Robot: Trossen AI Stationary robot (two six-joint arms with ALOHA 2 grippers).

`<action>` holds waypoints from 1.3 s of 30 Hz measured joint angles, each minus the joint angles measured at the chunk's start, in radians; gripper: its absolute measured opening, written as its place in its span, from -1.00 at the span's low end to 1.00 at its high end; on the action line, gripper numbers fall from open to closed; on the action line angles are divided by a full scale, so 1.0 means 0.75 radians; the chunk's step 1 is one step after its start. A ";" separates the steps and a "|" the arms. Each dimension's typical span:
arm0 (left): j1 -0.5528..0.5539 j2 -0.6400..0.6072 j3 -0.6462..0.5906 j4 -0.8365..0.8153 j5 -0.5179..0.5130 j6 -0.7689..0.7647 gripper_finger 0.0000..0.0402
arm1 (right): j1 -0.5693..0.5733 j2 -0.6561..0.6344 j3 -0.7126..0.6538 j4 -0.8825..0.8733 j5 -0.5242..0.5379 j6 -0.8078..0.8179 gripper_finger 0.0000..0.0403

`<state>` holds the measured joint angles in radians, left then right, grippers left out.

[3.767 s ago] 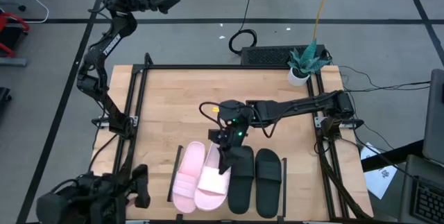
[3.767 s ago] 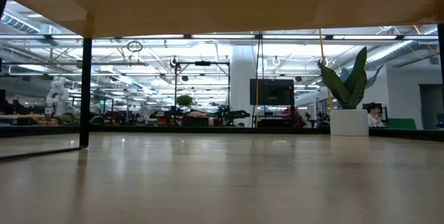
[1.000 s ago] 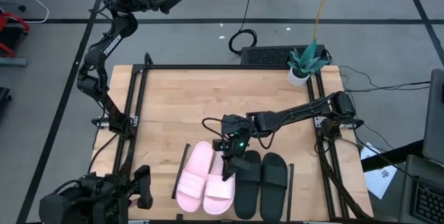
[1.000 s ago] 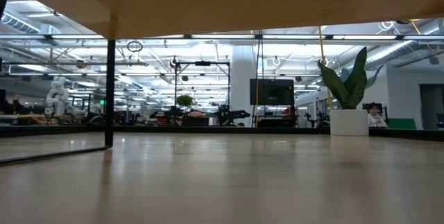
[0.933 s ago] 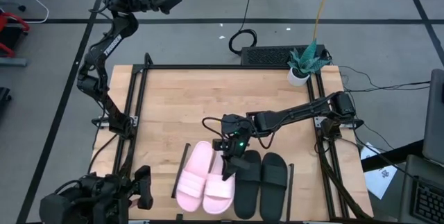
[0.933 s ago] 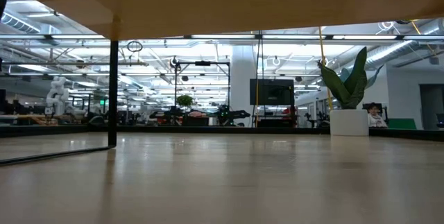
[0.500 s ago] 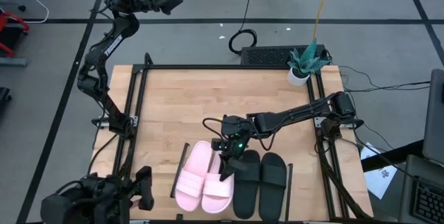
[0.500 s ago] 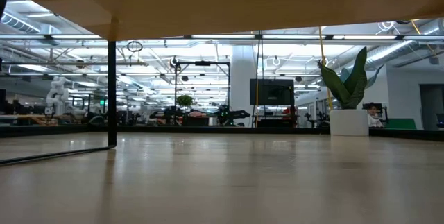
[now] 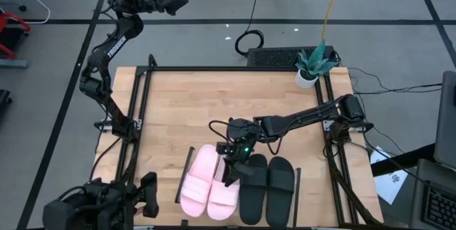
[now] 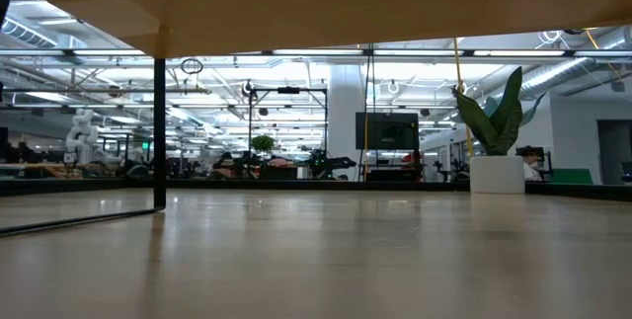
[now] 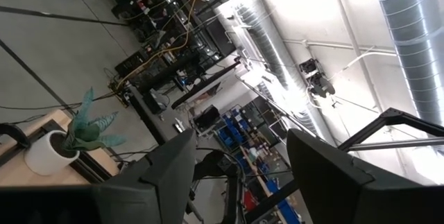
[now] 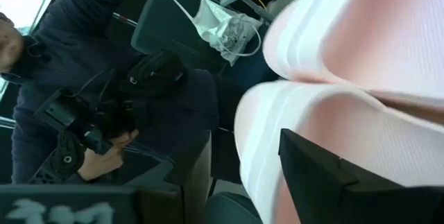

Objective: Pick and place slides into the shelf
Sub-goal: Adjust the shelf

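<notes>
Two pale pink slides and two black slides lie side by side, soles down, on the shelf at the table's near edge. My right gripper is open and hangs low over the gap between the right pink slide and the left black one. In the right wrist view its fingers stand on either side of the pink slide's strap edge. My left gripper is open and raised high beyond the table's far left corner, with nothing between its fingers. My right gripper stands open, with one finger close against the right pink slide's strap and pointing nearly level toward the near edge. I cannot tell whether it touches the strap. The slide lies flat on the shelf.
A potted plant stands at the table's far right corner. Bare wooden tabletop stretches from the slides to the far edge. A person with a controller sits beyond the near edge. The shelf's black leg shows in the low view.
Over the last few seconds the shelf and its slides have slid a little toward the table's right edge. In the last second nothing has plainly changed.
</notes>
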<state>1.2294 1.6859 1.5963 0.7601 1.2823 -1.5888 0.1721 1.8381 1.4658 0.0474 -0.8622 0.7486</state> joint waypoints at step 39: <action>0.048 0.000 0.000 0.000 0.107 0.055 0.13 | -0.469 -0.042 0.003 0.304 -0.216 0.050 -0.21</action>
<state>1.2653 1.6859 1.5963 0.7601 1.3628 -1.5475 -0.1795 1.8065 1.4681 0.2752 -1.0245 0.7860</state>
